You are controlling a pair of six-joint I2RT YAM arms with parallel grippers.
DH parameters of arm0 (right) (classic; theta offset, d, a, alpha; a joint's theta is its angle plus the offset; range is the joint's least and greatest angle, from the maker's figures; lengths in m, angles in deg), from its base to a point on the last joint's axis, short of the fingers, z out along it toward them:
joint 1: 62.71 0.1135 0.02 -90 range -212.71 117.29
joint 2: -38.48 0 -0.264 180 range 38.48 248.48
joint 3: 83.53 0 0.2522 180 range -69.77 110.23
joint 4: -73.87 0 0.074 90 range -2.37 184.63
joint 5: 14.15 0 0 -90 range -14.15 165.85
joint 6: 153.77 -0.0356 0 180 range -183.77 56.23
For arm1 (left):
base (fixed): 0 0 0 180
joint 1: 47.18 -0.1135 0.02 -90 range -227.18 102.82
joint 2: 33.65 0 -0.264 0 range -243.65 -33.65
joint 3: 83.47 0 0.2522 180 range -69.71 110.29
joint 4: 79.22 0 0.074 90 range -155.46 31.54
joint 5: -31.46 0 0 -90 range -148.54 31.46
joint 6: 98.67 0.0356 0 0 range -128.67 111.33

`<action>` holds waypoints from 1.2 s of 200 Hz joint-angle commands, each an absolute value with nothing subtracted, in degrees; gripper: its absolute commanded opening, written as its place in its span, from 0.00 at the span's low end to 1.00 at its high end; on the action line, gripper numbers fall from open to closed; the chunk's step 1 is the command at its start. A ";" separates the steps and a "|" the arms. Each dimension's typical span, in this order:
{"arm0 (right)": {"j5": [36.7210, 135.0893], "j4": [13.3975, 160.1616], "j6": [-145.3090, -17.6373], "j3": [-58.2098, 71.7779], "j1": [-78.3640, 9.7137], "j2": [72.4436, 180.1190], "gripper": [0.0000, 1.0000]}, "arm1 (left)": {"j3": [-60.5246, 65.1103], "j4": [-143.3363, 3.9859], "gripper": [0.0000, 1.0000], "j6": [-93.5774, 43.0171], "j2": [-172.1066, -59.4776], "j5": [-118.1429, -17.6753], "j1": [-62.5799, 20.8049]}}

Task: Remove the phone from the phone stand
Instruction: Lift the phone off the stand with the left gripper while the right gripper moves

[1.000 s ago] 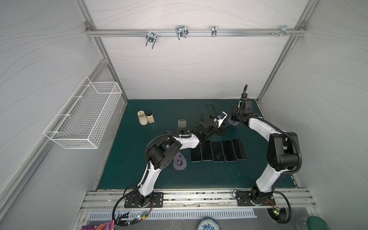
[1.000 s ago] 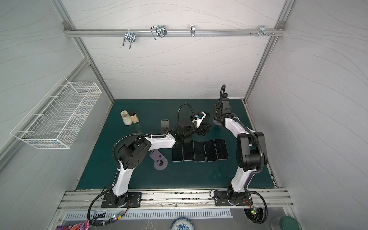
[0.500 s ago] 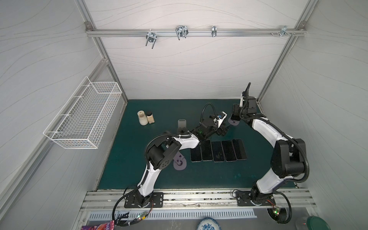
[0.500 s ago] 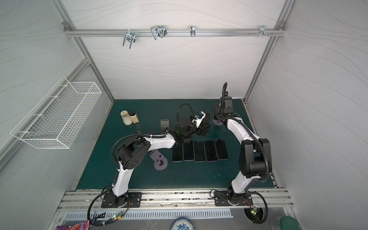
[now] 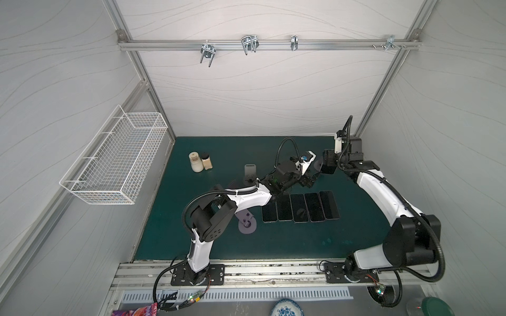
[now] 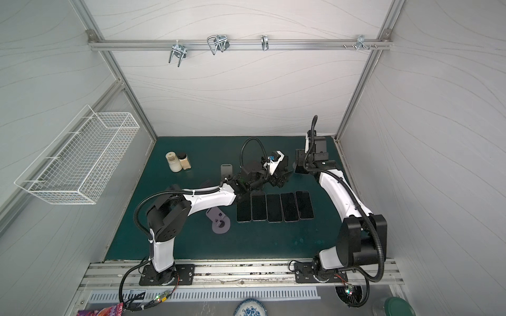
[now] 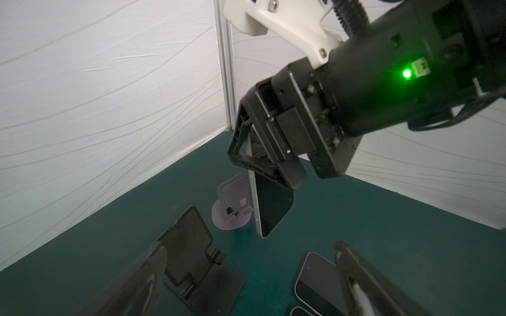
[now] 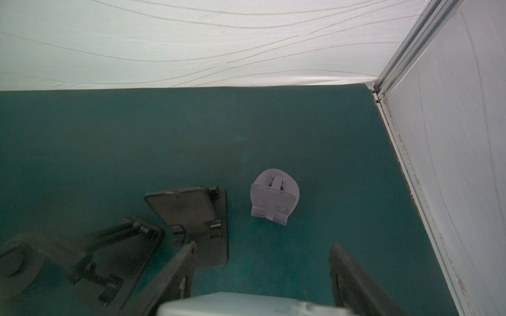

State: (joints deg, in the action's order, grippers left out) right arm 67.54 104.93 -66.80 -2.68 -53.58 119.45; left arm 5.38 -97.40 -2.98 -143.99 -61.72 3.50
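Above the green table (image 5: pixel 178 232), the right gripper (image 7: pixel 271 175) has lifted over the last second, clamped on the phone (image 7: pixel 273 208), which hangs beside the empty grey stand (image 7: pixel 232 194) (removal looks done); left gripper (image 7: pixel 250 250) spread open, empty.

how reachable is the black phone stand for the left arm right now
Probably yes: the left gripper, jaws open, sits right at the empty black stand with nothing between. The phone, held by the right gripper, hangs clear beyond it.
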 commanded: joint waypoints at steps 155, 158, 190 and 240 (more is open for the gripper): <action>86.35 124.91 -70.00 -7.68 -53.36 111.43 0.48 | 3.10 -78.91 0.96 -9.69 -132.72 -57.08 10.38; 86.38 124.97 -69.95 -7.83 -53.27 111.28 0.48 | 2.99 -78.89 0.97 -9.84 -132.63 -56.93 10.47; 86.23 126.94 -68.71 -7.59 -53.27 110.82 0.48 | 2.37 -77.95 0.97 -10.18 -131.36 -55.23 11.39; 86.09 127.78 -68.16 -8.15 -53.23 109.62 0.47 | 2.38 -76.37 0.96 -10.13 -130.80 -54.08 12.24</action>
State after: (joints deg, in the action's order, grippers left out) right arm 84.93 126.74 -69.31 -8.67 -53.45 111.91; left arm 2.15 -76.31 -9.95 -132.30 -55.42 11.59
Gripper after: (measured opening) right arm 0.748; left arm 0.964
